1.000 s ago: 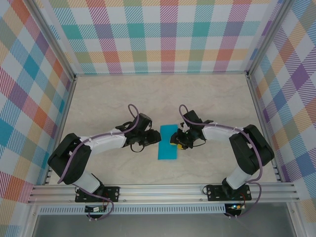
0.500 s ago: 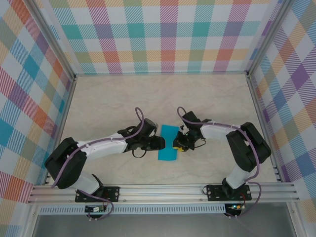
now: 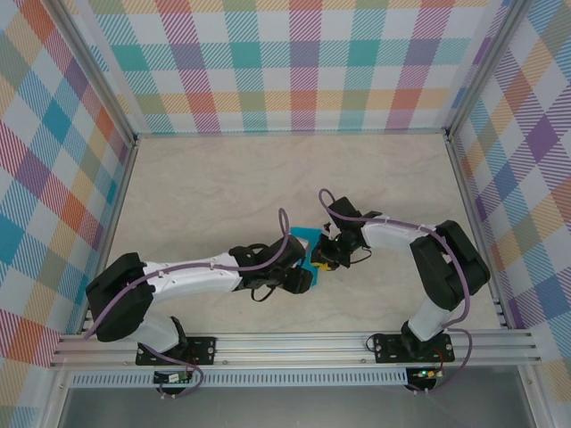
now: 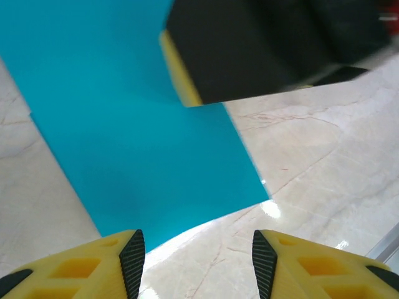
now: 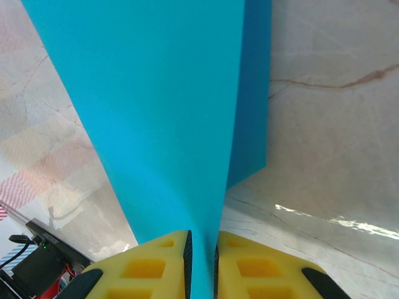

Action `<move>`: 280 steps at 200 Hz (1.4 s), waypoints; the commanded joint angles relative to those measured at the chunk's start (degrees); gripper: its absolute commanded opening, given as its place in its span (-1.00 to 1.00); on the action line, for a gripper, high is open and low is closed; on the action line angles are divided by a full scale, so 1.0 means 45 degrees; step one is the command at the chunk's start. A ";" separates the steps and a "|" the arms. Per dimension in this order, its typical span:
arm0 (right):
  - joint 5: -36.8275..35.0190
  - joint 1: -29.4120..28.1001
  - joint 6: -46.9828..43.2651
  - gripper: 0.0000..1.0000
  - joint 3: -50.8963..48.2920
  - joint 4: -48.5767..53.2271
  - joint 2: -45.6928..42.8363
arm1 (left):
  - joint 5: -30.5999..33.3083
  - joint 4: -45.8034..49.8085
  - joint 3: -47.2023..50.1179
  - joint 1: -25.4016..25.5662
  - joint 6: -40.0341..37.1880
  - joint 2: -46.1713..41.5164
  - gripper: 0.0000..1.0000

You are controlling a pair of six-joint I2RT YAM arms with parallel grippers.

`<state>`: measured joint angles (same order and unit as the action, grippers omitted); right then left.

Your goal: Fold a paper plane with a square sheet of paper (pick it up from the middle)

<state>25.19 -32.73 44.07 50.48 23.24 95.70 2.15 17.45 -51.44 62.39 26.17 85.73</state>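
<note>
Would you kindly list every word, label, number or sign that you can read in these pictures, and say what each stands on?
None: no text can be read anywhere.
The paper is plain teal, the walls carry only a check pattern, and the left gripper and right gripper bear no marks.
The small board below the left arm's base is too small to read.

Far table (image 3: 268, 169) lies open; at centre, left end effector (image 4: 196, 252) and right end effector (image 5: 202, 246) crowd together.

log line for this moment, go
right jaws: shut on teal paper sheet | left jaws: open, empty, facing sheet's edge | plane: not yet formed
</note>
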 commanded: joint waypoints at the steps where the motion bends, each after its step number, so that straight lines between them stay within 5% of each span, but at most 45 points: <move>1: 0.0398 -0.0071 -0.0171 -0.65 0.0355 0.0206 -0.0097 | 0.1955 0.1021 -0.0864 0.1022 -0.1091 0.0765 0.03; 56: 0.0475 -0.0070 -0.0049 -0.65 0.0283 0.0030 -0.0036 | 0.3949 0.1360 -0.1741 0.2593 -0.1625 0.2124 0.07; 131: 0.0586 -0.0070 0.0030 -0.64 0.0228 -0.0021 -0.0074 | 0.5490 0.0873 -0.1890 0.2824 -0.1359 0.2992 -0.03; 188: 0.0342 -0.0031 0.0045 -0.61 -0.0079 0.0109 -0.0347 | 0.6717 0.0718 -0.1493 0.2786 -0.0689 0.2440 -0.83; 207: 0.0257 -0.0011 0.0066 -0.59 -0.0143 0.0109 -0.0485 | 0.6537 0.0560 -0.1226 0.2664 -0.0547 0.2171 -1.00; 240: -0.0049 0.0037 0.0049 -0.51 -0.0105 0.0389 -0.0805 | 0.5704 0.0211 -0.0794 0.2223 -0.0537 0.1660 -1.00; 280: -0.1659 0.0239 -0.0107 -0.23 -0.0033 0.1543 -0.2003 | 0.2830 -0.0744 -0.0280 0.1058 -0.0557 0.0982 -1.00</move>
<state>23.14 -32.36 43.99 50.37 25.41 90.98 23.40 18.22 -54.33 70.35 22.96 93.06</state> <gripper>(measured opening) 0.358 0.039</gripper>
